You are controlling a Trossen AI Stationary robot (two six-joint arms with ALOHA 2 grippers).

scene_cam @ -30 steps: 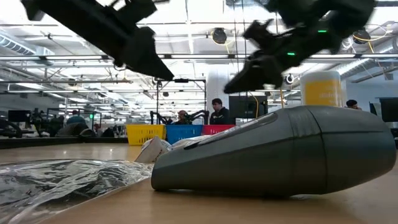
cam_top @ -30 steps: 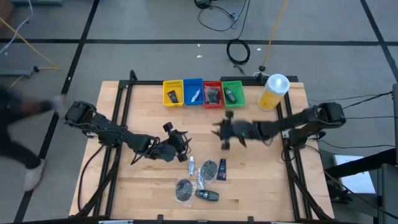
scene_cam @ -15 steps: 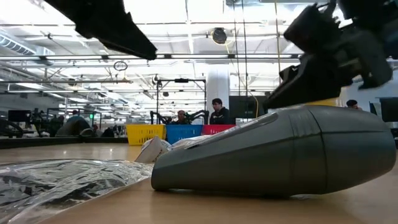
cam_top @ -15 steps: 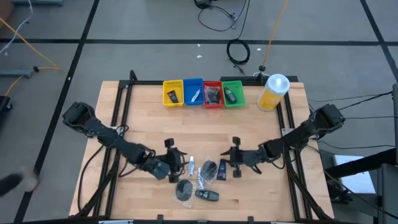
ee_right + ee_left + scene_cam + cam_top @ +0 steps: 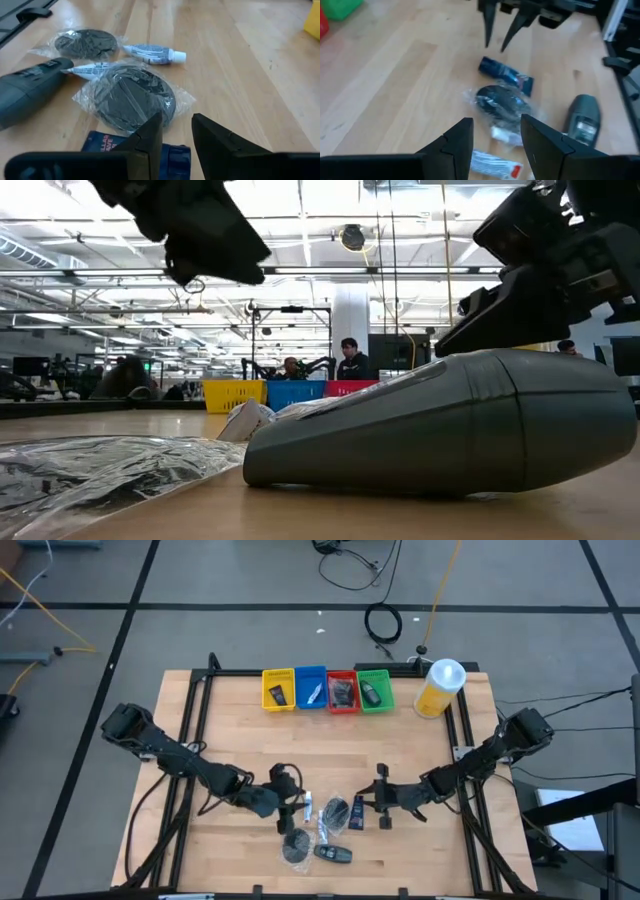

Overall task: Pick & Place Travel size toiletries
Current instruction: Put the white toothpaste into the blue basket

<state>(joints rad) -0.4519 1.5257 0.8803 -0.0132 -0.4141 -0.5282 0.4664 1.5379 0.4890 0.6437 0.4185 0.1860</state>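
Several toiletries lie flat on the table near its near edge: a white tube (image 5: 307, 808), a wrapped grey disc (image 5: 335, 810), a dark blue tube (image 5: 357, 813), a second wrapped disc (image 5: 295, 845) and a dark grey bottle (image 5: 333, 853). My left gripper (image 5: 293, 805) is open and empty, just left of the white tube (image 5: 495, 163), facing the disc (image 5: 500, 102). My right gripper (image 5: 372, 805) is open and empty, low over the blue tube (image 5: 135, 149), facing the disc (image 5: 132, 97). I cannot see it touch the tube.
Four small trays, yellow (image 5: 278, 689), blue (image 5: 311, 688), red (image 5: 343, 691) and green (image 5: 374, 690), stand in a row at the far edge, each with an item inside. A big yellow white-capped bottle (image 5: 440, 687) stands at the far right. People show in the room behind.
Both grippers have gone from the middle of the table toward its near edge and to the cluster of toiletries, the left one to its left side, the right one down to its right side. The toiletries have stayed where they were.
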